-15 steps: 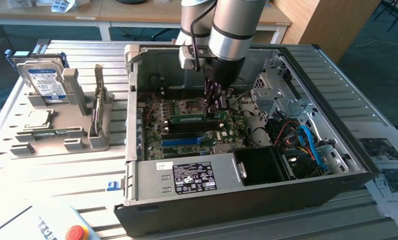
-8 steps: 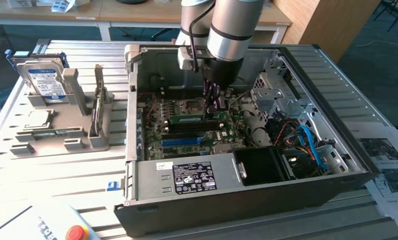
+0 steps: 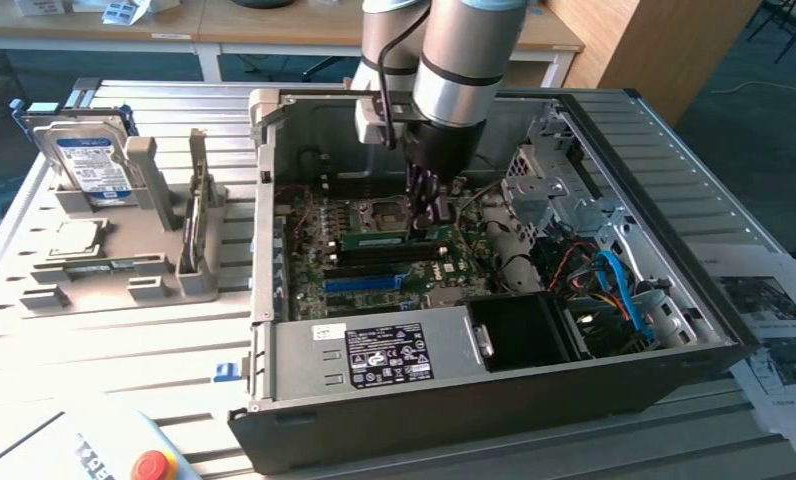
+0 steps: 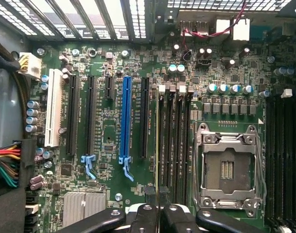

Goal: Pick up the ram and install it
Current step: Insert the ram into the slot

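The ram is a thin green stick lying along a memory slot on the motherboard, inside the open computer case. In the wrist view the ram shows edge-on as a narrow line over the leftmost of the black memory slots. My gripper reaches straight down into the case. Its black fingertips are shut on the ram's upper edge, and my gripper is right above the slot. The board's far end is hidden behind the fingers.
An empty processor socket lies beside the memory slots. A grey holder at the exterior view's left carries a hard drive, a square silver chip and a thin stick on edge. The power supply and cables crowd the case.
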{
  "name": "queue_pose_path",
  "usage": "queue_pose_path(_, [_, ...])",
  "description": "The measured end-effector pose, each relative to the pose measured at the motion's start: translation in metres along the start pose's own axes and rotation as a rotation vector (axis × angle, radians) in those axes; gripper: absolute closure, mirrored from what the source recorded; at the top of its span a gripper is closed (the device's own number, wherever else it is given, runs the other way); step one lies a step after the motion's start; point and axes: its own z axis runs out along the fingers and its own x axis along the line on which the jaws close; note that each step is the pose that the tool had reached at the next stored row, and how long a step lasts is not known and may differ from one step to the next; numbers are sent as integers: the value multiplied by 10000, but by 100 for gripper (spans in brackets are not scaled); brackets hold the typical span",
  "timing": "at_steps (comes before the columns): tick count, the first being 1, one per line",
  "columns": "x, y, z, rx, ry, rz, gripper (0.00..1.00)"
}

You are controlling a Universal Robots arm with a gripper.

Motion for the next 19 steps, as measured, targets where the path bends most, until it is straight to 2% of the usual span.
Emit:
queue_pose_path(4, [-1, -2, 39, -1, 1, 0, 88])
queue_pose_path(19, [-35, -4, 70, 0, 0, 0, 88])
